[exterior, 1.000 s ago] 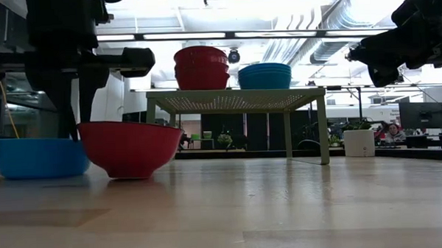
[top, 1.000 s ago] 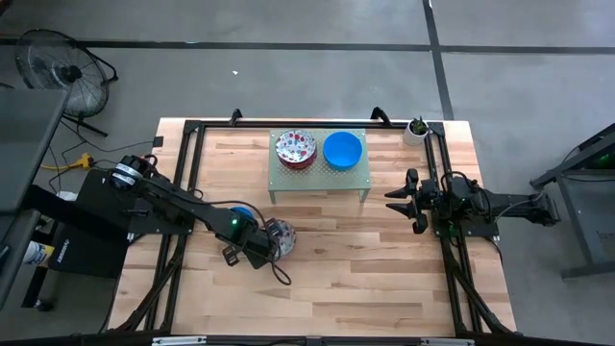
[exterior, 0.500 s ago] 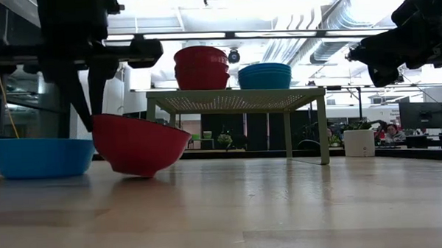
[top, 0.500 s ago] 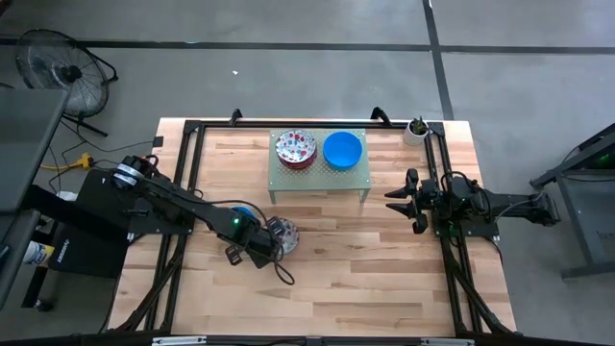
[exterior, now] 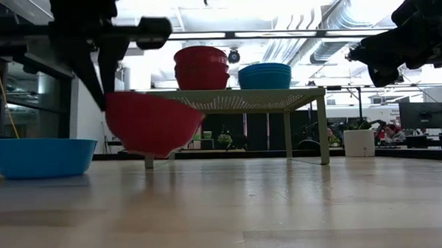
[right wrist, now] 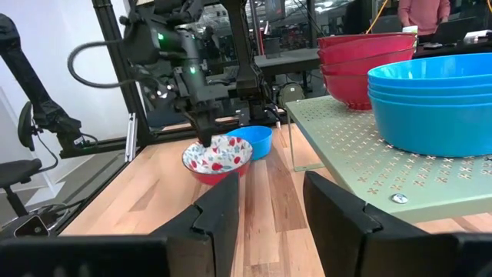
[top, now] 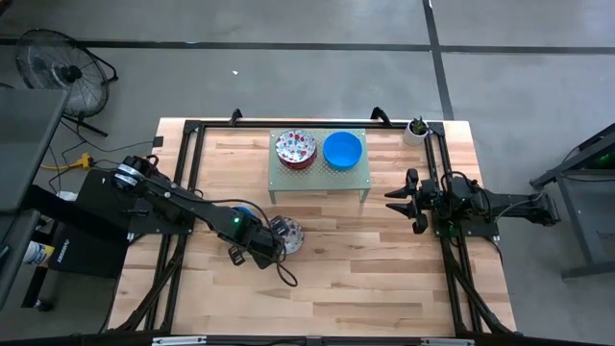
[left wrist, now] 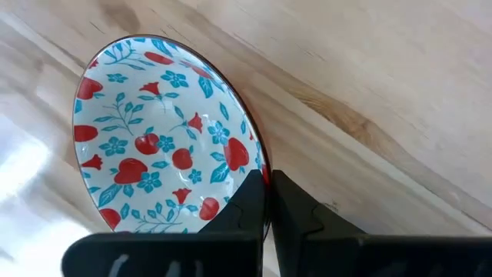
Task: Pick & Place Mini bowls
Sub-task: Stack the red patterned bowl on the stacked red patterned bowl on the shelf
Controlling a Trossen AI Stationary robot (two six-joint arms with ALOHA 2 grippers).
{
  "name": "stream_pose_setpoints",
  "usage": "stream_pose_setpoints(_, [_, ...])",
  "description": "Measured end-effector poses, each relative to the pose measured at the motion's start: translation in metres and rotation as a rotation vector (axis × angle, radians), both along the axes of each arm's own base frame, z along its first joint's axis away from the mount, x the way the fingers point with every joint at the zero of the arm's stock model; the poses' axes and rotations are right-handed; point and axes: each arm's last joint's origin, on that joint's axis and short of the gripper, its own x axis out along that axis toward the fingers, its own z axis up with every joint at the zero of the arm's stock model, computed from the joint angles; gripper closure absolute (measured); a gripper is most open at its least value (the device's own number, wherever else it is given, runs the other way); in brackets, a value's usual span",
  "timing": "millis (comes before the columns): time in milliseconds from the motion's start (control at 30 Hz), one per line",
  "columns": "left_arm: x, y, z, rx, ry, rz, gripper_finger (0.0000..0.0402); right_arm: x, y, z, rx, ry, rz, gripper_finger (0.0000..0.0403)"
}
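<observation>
left gripper (left wrist: 267,201) pinches floral bowl (left wrist: 157,146) by its rim, tilted clear of the worktop (top: 384,269) just left of its middle | blue bowl (exterior: 41,157) rests beside | right gripper (top: 399,201) spread, waiting at right edge, beside the stand (top: 320,176) carrying both bowl stacks

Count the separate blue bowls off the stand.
1: a blue bowl sits on the table beside the floral bowl the left gripper holds. More may be hidden behind the arm.
</observation>
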Motion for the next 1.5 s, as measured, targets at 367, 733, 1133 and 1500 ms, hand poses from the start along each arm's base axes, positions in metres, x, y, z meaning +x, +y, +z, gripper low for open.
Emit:
stream_pose_setpoints(367, [0.008, -0.014, 0.039, 0.022, -0.097, -0.071, 0.0401, 0.0, 0.0, 0.0, 0.0, 0.0, 0.0, 0.0269])
stream_pose_setpoints(733, [0.003, -0.008, 0.105, 0.049, -0.178, -0.057, 0.0401, 0.0, 0.0, 0.0, 0.0, 0.0, 0.0, 0.0269])
stream_pose_setpoints(1133, [-0.01, 0.039, 0.167, 0.111, -0.27, 0.074, 0.0401, 0.0, 0.0, 0.0, 0.0, 0.0, 0.0, 0.0269])
stream_pose_setpoints(1500, [-0.014, 0.095, 0.201, 0.193, -0.306, 0.232, 0.0401, 0.0, 0.0, 0.0, 0.0, 0.0, 0.0, 0.0269])
